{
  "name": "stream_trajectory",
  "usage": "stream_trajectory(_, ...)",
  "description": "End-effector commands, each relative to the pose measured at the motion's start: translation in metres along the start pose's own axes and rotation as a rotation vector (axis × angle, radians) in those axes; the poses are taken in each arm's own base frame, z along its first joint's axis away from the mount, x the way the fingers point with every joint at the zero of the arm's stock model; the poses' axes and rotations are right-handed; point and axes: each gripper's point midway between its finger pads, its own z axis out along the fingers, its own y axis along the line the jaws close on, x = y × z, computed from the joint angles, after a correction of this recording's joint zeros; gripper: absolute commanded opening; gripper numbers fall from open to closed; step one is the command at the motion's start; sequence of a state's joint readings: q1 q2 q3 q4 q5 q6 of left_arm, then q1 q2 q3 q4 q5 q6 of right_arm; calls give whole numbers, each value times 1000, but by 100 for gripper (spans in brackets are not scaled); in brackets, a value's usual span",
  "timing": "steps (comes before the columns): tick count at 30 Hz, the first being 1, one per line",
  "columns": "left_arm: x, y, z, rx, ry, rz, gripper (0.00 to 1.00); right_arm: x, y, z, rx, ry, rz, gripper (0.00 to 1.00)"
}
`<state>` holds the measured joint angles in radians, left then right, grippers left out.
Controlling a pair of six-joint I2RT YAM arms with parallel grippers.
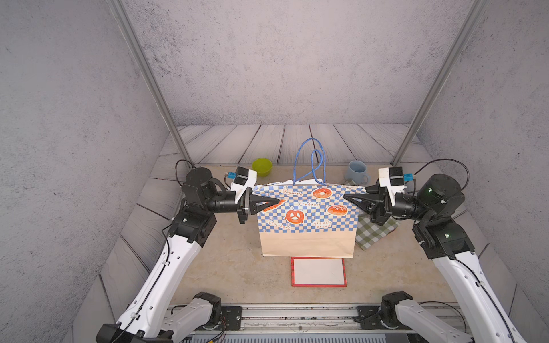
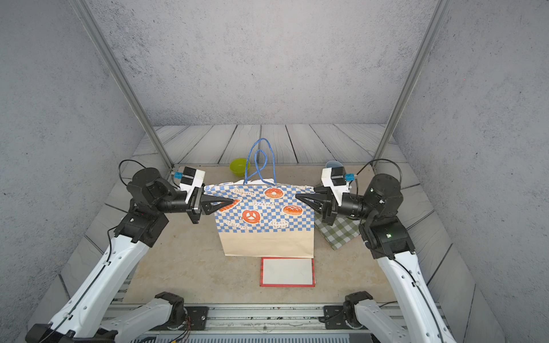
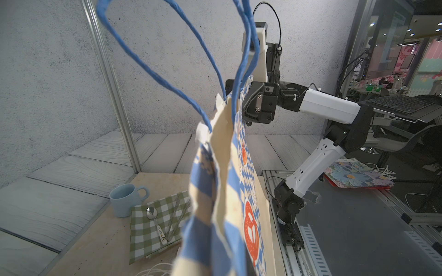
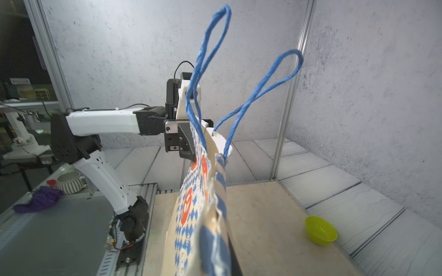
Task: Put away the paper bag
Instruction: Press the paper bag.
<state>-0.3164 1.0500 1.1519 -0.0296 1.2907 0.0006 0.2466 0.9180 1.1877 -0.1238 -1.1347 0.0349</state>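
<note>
in both top views the paper bag [image 1: 307,234] is held upright and flattened in the air above the table [image 1: 222,267], with the left gripper [image 1: 277,202] pinched tight on its upper left edge and the right gripper [image 1: 345,196] looking closed on its upper right edge. left wrist: bag mouth nearly flat, blue handles [image 3: 167,78] sticking up. right wrist: same grip on the bag [image 4: 191,215], so it looks secured by 2 grippers, with folding down and stowing still left.
</note>
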Motion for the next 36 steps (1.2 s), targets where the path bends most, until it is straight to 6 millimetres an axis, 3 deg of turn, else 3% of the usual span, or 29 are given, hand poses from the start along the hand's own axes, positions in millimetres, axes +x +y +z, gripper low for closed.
stream_trajectory(1, 2, -4, 2, 22, 1, 6, 0, -8, 5, 0, -16, -12, -23, 38)
stream_trajectory(2, 2, -4, 2, 22, 1, 5, 0, -7, 3, 0, -3, -10, -16, 48)
stream_trajectory(4, 4, -4, 2, 25, 3, 0, 0, -9, 5, -1, -7, -14, -21, 51)
stream_trajectory(7, 7, -2, 3, 25, 7, -9, 0, -13, 10, 0, -41, -22, -30, 34)
stream_trajectory(10, 13, -1, 3, 24, 12, -28, 0, -16, 12, 0, -53, -27, -28, 5)
stream_trajectory(11, 15, -1, 3, 21, 12, -34, 0, -17, 12, 0, -54, -28, -27, 0)
stream_trajectory(13, 18, 0, 3, 20, 12, -39, 0, -17, 14, 0, -56, -28, -29, 0)
stream_trajectory(15, 18, -1, 3, 18, 12, -34, 0, -12, 9, 0, -25, -19, -14, 43)
stream_trajectory(17, 15, -1, 3, 15, 9, -22, 0, -5, 2, -1, 19, -1, 2, 61)
stream_trajectory(19, 12, -1, 3, 17, 5, -14, 0, 7, 2, -1, 30, 22, 13, 68)
stream_trajectory(23, 0, -5, 2, 32, -12, 6, 0, 43, 1, -1, 37, 94, 68, 70)
stream_trajectory(30, -14, -15, 0, 61, -24, 19, 0, 44, 7, -1, -2, 91, 92, 62)
stream_trajectory(36, -25, -15, -1, 38, -34, 44, 0, 41, 18, 0, -82, 75, 98, 23)
